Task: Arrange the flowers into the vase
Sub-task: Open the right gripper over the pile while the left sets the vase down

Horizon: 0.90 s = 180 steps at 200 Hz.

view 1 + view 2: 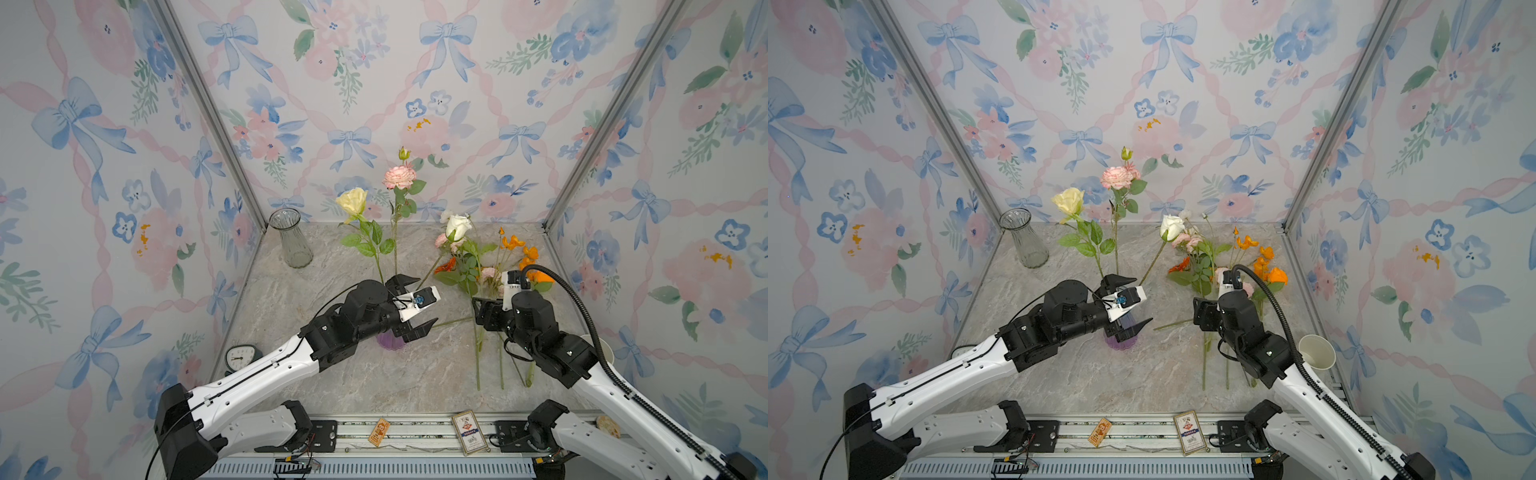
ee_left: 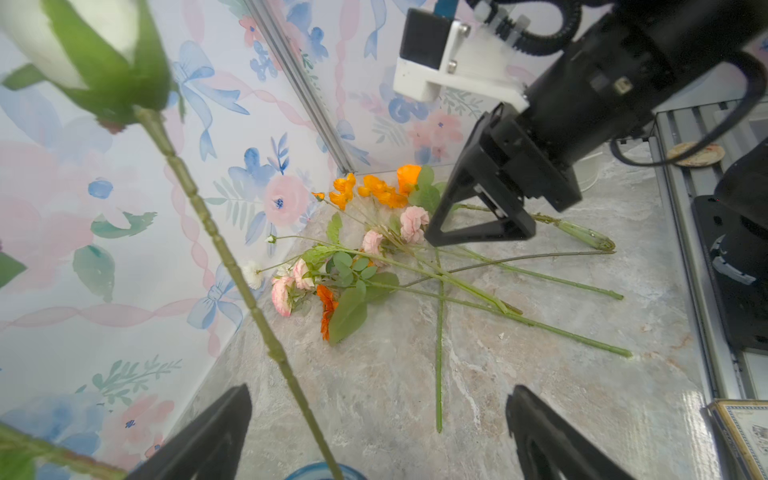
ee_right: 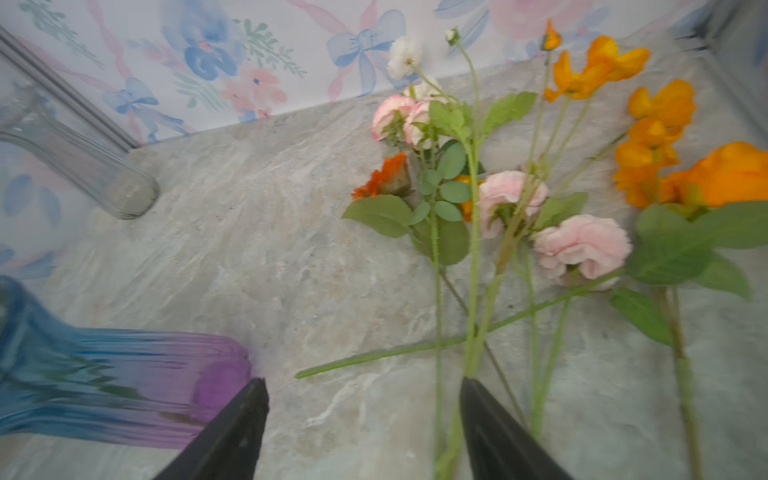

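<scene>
The loose flowers (image 3: 505,195) lay on the bench (image 1: 332,374) at right, stems running near to far, just under the nearer right gripper (image 3: 362,380), its fingers (image 3: 241,428) apart. The left gripper (image 2: 380,388), spread wide, hung over the vase (image 1: 388,343).

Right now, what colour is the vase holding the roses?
The vase fades from blue to purple; clearest in the right wrist view.

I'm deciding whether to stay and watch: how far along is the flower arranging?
Done: the cream rose, pink rose and white rose stand in the purple vase. In hand: nothing yet; the left tool is open over the vase, and the right tool, open, hangs over the loose flowers on the table. Left: that whole pile, orange poppies included.
</scene>
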Motion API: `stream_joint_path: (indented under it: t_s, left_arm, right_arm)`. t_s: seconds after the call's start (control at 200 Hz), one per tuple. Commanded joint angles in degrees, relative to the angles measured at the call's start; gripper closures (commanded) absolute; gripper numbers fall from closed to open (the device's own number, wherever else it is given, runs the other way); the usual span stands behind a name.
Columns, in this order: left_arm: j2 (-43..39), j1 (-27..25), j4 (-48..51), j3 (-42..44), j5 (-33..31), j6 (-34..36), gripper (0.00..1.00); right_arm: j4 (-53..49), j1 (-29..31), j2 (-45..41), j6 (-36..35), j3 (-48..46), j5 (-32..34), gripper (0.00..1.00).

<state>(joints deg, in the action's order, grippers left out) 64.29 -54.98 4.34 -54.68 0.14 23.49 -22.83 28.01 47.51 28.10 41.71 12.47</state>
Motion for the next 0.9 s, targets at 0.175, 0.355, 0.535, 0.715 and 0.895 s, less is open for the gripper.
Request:
stream_joint_path:
  t_s: [0.175,0.355,0.535,0.715,0.895]
  left_arm:
    - [-1.8,-5.0,-0.6,2.4,3.0,3.9,0.02]
    - [-0.9,-7.8,-0.2,2.6,2.7,4.7,0.02]
    - [-0.1,-8.9,0.6,2.6,1.2,5.5,0.02]
    - [0.2,-9.1,0.8,2.6,1.1,5.7,0.02]
    - [0.5,-9.1,1.0,2.6,1.0,5.7,0.02]
  right_arm:
    - [-2.7,-16.9,11.5,-5.4,1.9,-17.6,0.37]
    - [2.9,-21.0,20.2,-6.2,1.3,-22.3,0.49]
    - [6.0,-20.8,26.7,-5.5,1.1,-25.6,0.57]
    - [6.7,-20.7,30.3,-5.3,-0.3,-24.2,0.59]
    - [8.1,-20.6,33.7,-5.2,-0.7,-23.8,0.59]
